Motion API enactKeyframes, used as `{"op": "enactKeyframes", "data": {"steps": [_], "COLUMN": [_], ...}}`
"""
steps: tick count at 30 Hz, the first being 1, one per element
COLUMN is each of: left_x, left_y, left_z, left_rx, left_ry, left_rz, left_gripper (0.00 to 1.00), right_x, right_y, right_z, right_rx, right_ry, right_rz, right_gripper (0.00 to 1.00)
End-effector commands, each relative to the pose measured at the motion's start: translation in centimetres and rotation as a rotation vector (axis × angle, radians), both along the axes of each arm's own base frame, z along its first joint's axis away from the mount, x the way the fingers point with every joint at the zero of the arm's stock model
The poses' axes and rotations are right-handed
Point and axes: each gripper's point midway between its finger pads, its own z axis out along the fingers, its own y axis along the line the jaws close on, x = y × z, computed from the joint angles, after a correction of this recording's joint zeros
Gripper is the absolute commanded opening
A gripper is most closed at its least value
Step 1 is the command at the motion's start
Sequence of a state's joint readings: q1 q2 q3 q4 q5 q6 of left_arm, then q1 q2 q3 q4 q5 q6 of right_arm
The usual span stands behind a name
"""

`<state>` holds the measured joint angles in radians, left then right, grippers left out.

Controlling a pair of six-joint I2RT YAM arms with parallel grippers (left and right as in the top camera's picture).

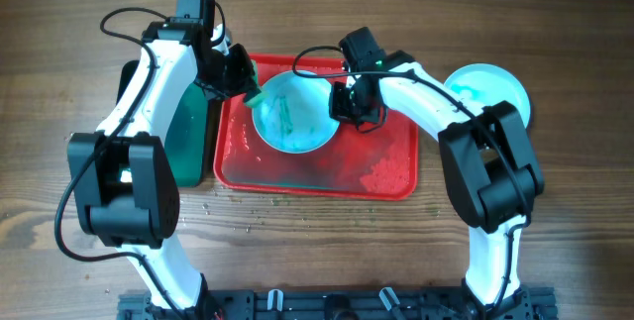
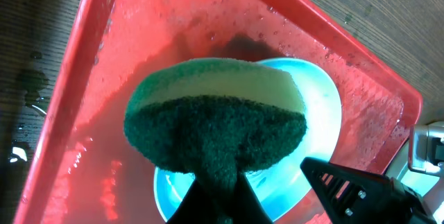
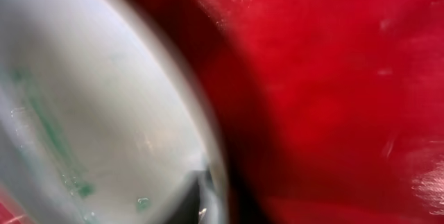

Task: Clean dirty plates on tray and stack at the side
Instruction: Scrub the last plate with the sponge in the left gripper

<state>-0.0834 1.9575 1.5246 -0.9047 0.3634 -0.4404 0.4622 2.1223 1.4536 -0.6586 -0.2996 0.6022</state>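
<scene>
1. A round white plate with a pale turquoise rim [image 1: 289,117], streaked with green, sits in the far half of the large red rectangular plastic tray [image 1: 386,166]. It lies between the 2 pincers.
2. The right pincer [image 1: 349,105] is opening at the plate's rim, at the edge nearest that arm. In the right wrist view the smeared white surface fills the space beside its finger, with red tray floor on the other side.
3. The left pincer [image 1: 241,77] is at the plate's opposite edge, closed tightly on a green-and-yellow scrubbing sponge [image 2: 215,127]. The dark green face of the sponge is pinched between its fingers. In the left wrist view the plate is just beyond the sponge; whether the 2 touch cannot be told.
4. The tray floor under and in front of both pincers is wet, with water drops and a pale foamy patch toward the right arm's side.
5. A second plate [image 1: 490,87], tinted turquoise-green, lies on the wooden desk [image 1: 555,211] outside the tray. It is beyond the right pincer and partly hidden by that arm.
6. A narrow dark green tray [image 1: 188,132] lies against the red tray's edge, outward of the left pincer and under its arm.
</scene>
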Motion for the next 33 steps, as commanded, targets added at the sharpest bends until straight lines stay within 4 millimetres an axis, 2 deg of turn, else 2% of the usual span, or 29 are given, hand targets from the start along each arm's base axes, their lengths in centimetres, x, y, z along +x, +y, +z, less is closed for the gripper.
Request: {"op": "enactKeyframes", "data": {"steps": [1, 3, 6, 7, 9, 10, 11, 13, 17, 21, 22, 23, 25, 27, 29, 30, 31, 32, 33], "left_x": [-0.1, -0.1, -0.1, -0.1, -0.2, -0.3, -0.5, -1.1, -2.3, -2.0, -2.5, -3.2, -5.5, -6.5, -6.0, -5.3, -3.5, -0.8, 1.0], "left_y": [-0.2, -0.2, 0.0, 0.0, 0.0, -0.2, -0.5, -0.9, -1.3, -3.6, -3.7, -4.7, -9.9, -11.8, -11.4, -10.5, -8.2, -4.6, -2.6], "left_z": [-0.2, -0.2, -0.2, -0.3, -0.3, -0.3, -0.5, -2.0, -6.1, -9.0, -9.7, -9.8, -8.2, -7.0, -7.1, -7.5, -8.4, -8.9, -8.6], "left_rx": [0.004, 0.004, 0.012, 0.017, 0.018, 0.019, 0.022, 0.093, 0.259, 0.275, 0.280, 0.238, -0.048, -0.184, -0.161, -0.111, 0.014, 0.176, 0.243], "left_ry": [0.009, 0.009, 0.008, 0.008, 0.012, 0.014, 0.017, 0.022, -0.016, -0.179, -0.176, -0.174, -0.239, -0.260, -0.270, -0.268, -0.247, -0.244, -0.267], "left_rz": [0.007, 0.007, 0.009, 0.010, 0.007, 0.003, -0.004, -0.028, -0.097, -0.265, -0.273, -0.332, -0.621, -0.679, -0.667, -0.629, -0.486, -0.239, -0.076], "left_gripper": [0.04, 0.04, 0.04, 0.04, 0.04, 0.04, 0.04, 0.04, 0.04, 0.04, 0.04, 0.04, 0.04, 0.04, 0.04, 0.04, 0.04, 0.04, 0.04], "right_x": [-1.0, 0.1, 1.8, 2.3, 2.2, 2.2, 1.8, 0.5, 0.5, 0.4, 0.4, 0.4, 0.5, 0.5, 0.5, 0.5, 0.5, 0.5, 0.5], "right_y": [0.0, 0.4, 0.2, 0.3, 0.3, 0.2, 0.0, -0.6, -0.4, -0.2, -0.2, -0.1, 0.2, 0.4, 0.4, 0.4, 0.6, 0.7, 0.7], "right_z": [-1.4, -1.1, -1.0, -1.0, -1.5, -1.6, -1.7, -2.1, -2.0, -2.0, -2.0, -1.9, -1.8, -1.8, -1.8, -1.8, -1.7, -1.6, -1.6], "right_rx": [-0.021, -0.013, -0.052, -0.048, -0.047, -0.048, -0.050, -0.068, -0.056, -0.047, -0.044, -0.040, -0.024, -0.017, -0.016, -0.015, -0.002, -0.001, -0.001], "right_ry": [0.018, -0.067, -0.166, -0.184, -0.165, -0.158, -0.126, -0.042, -0.041, -0.044, -0.043, -0.042, -0.048, -0.052, -0.054, -0.054, -0.053, -0.056, -0.056], "right_rz": [0.031, 0.120, 0.162, 0.160, 0.129, 0.113, 0.073, -0.001, 0.010, 0.023, 0.024, 0.026, 0.040, 0.052, 0.052, 0.053, 0.059, 0.060, 0.061], "right_gripper": [0.39, 0.45, 0.43, 0.35, 0.09, 0.04, 0.04, 0.04, 0.04, 0.04, 0.04, 0.04, 0.04, 0.04, 0.04, 0.04, 0.04, 0.04, 0.04]}}
